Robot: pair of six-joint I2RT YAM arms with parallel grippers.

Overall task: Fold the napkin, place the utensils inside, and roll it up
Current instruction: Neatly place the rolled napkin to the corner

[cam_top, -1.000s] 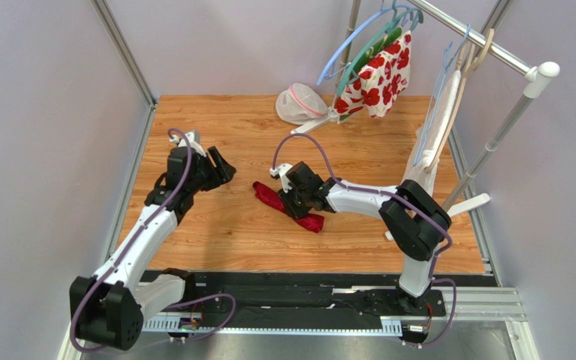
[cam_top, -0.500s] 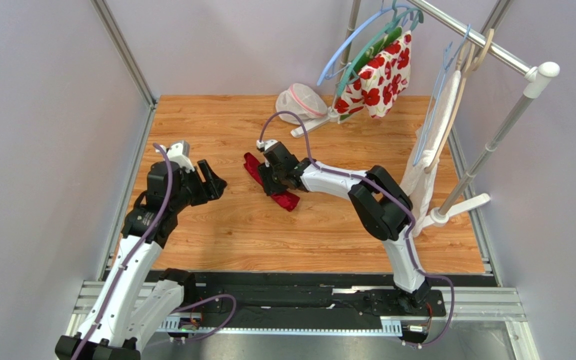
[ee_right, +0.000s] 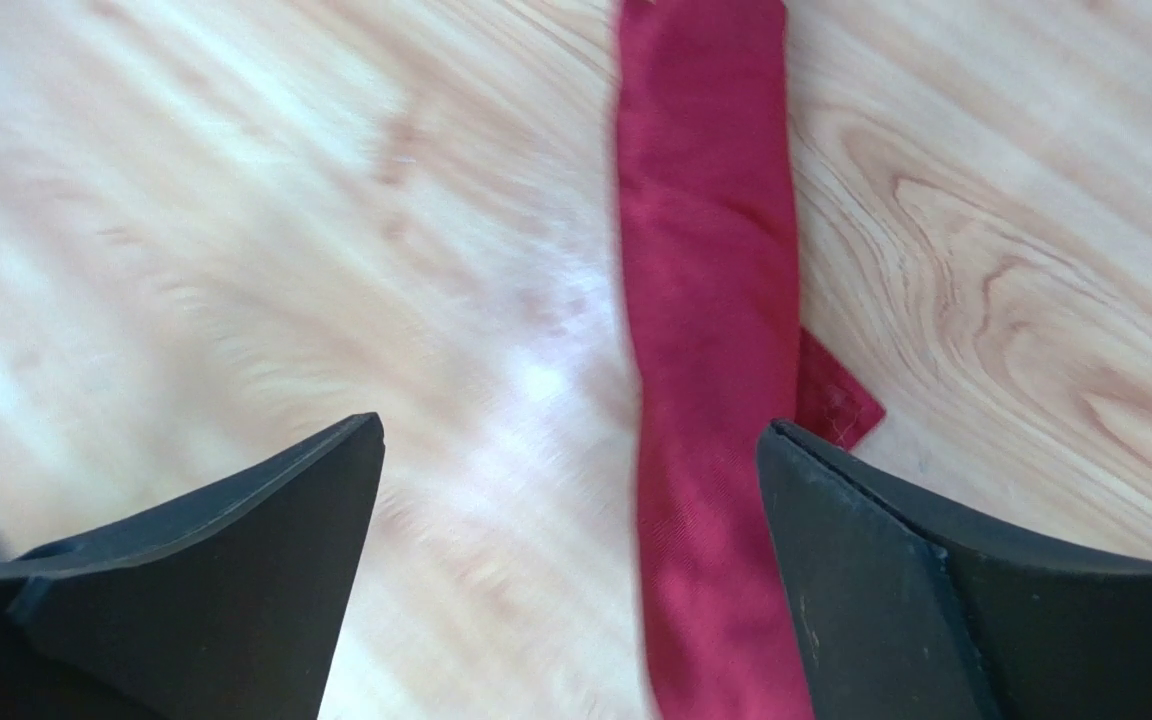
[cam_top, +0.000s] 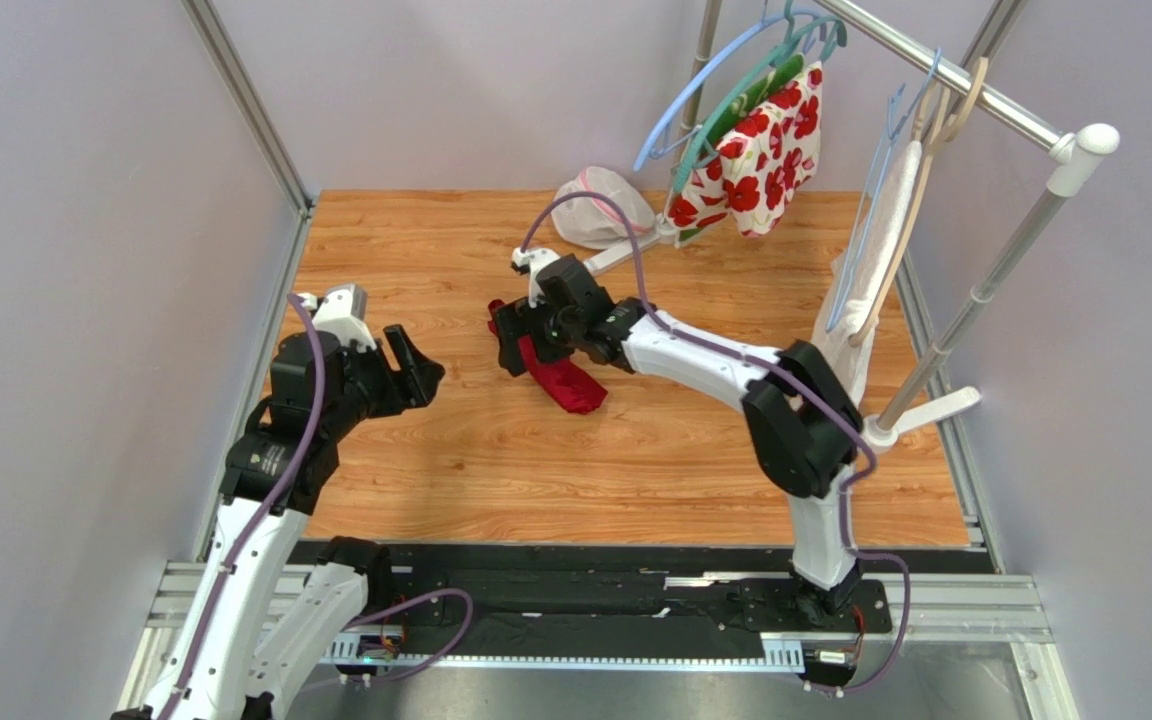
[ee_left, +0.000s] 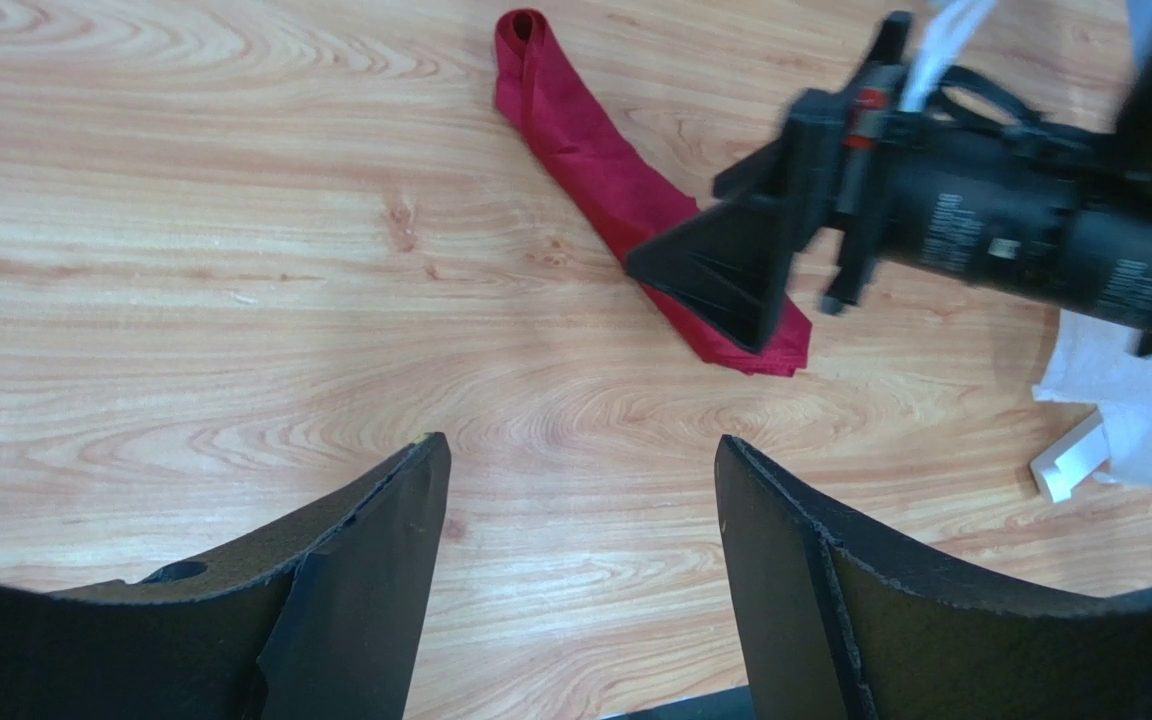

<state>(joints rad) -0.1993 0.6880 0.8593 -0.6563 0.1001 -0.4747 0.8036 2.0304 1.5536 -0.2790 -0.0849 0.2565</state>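
The napkin (cam_top: 564,378) is a dark red cloth rolled into a slim tube, lying diagonally on the wooden table (cam_top: 432,255). My right gripper (cam_top: 516,336) hovers open over the roll's far end. In the right wrist view the roll (ee_right: 702,300) runs just inside the right finger (ee_right: 898,600), untouched. My left gripper (cam_top: 425,375) stands open and empty to the left of the roll, which shows ahead of it (ee_left: 597,150) in the left wrist view. No utensils are in view.
A white mesh bag (cam_top: 600,210) lies at the back. A clothes rack (cam_top: 988,270) on the right carries a flowered cloth (cam_top: 760,150), hangers and a white towel (cam_top: 868,285). Its white foot (cam_top: 943,405) rests on the table. Metal frame posts edge both sides.
My right gripper opened wide and let go of the roll after carrying it left and farther back. The left arm drew back toward the near left and opened slightly more.
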